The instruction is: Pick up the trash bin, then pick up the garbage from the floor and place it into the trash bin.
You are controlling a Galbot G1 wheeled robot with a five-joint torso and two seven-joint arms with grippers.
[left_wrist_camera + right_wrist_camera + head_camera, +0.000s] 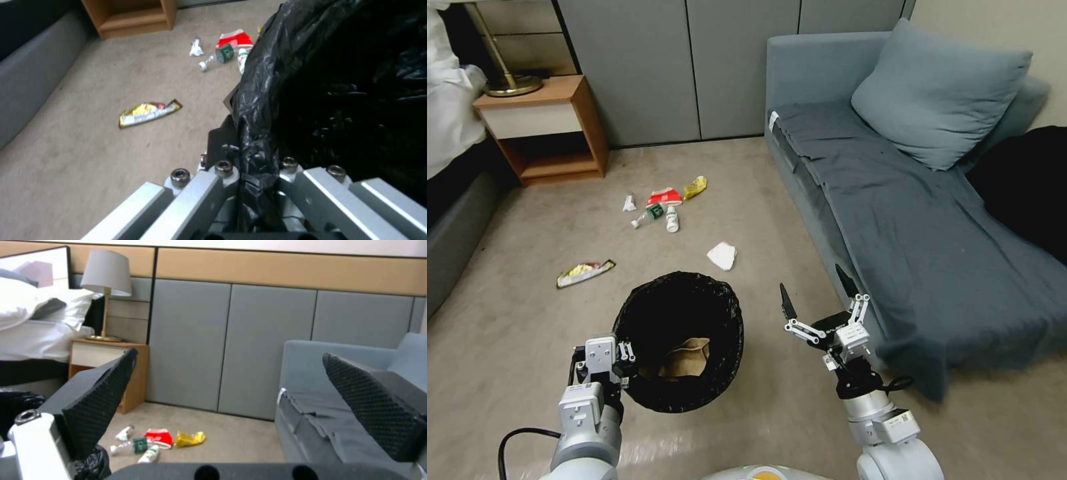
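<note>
Carpet litter (pixel 657 207) is waiting ahead while the left gripper (pixel 620 357) is seemingly pinching the bin (pixel 680 340) rim aloft, and the right gripper (pixel 819 303), spread wide, is needing a reach toward the tissue (pixel 722 255).

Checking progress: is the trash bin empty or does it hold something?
Not empty: a crumpled tan paper bag lies inside the trash bin, whose rim the left pincer grips.

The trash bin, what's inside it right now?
A crumpled tan paper bag lies at the bottom of the trash bin, held at its rim by the left gripper. The black liner darkens the rest; anything under the bag is hidden.
</note>
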